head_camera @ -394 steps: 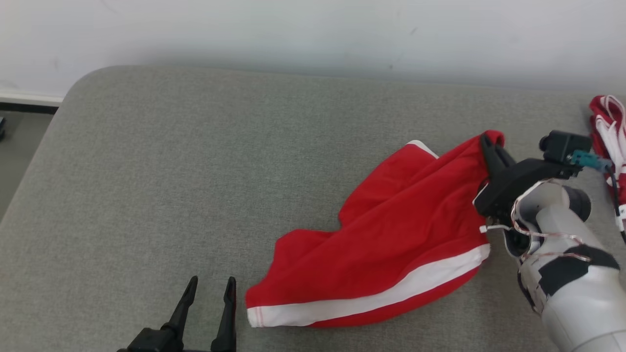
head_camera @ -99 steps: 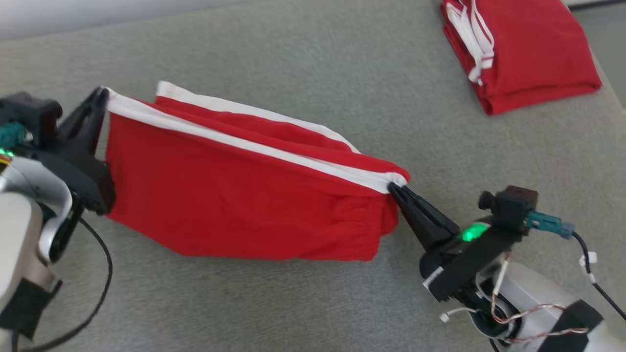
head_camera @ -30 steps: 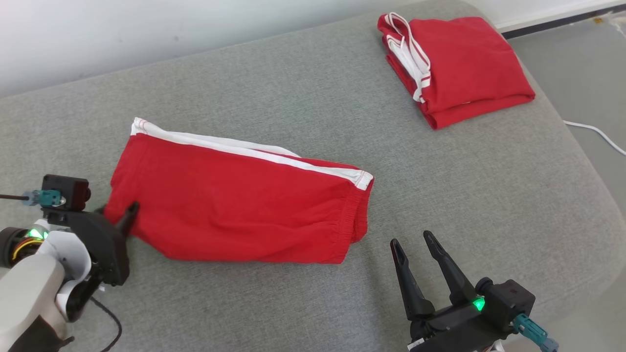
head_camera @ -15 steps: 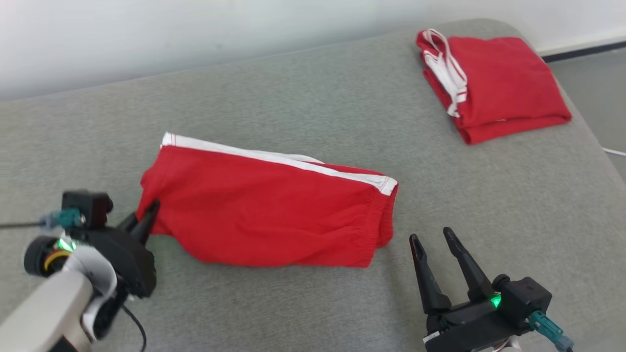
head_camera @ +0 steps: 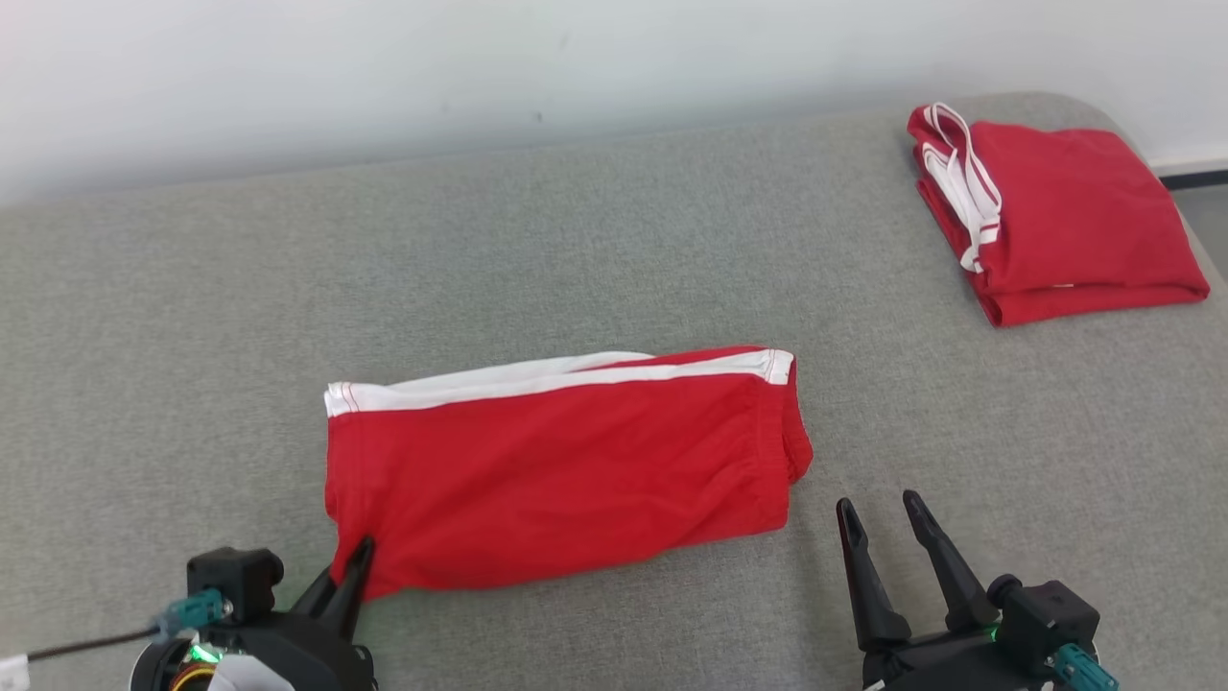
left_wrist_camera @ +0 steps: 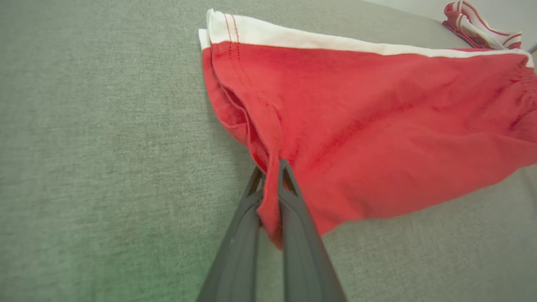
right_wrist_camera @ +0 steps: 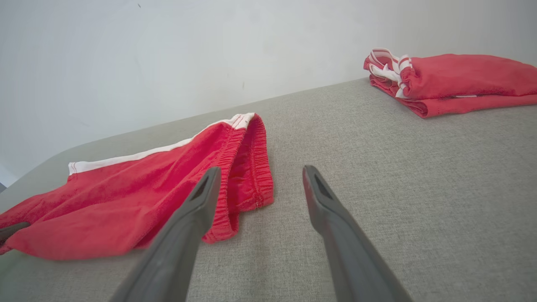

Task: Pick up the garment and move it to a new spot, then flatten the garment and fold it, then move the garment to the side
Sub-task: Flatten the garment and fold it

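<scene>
Your grey padded surface [head_camera: 614, 240] is carrying red shorts [head_camera: 566, 461], lying just ahead of the left hand [head_camera: 347, 564] and beside the right hand [head_camera: 875, 500], and a folded red pile [head_camera: 1074, 211] sitting well beyond the right hand.

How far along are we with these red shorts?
Done: the red shorts lie flat on the grey cushion, apparently folded leg over leg. In hand: the left gripper is shut on their near-left corner; the right gripper is open beside the waistband. Left: likely another fold, then moving them aside.

R gripper [right_wrist_camera: 261, 169], jaws apart, nr garment [right_wrist_camera: 126, 197]
</scene>
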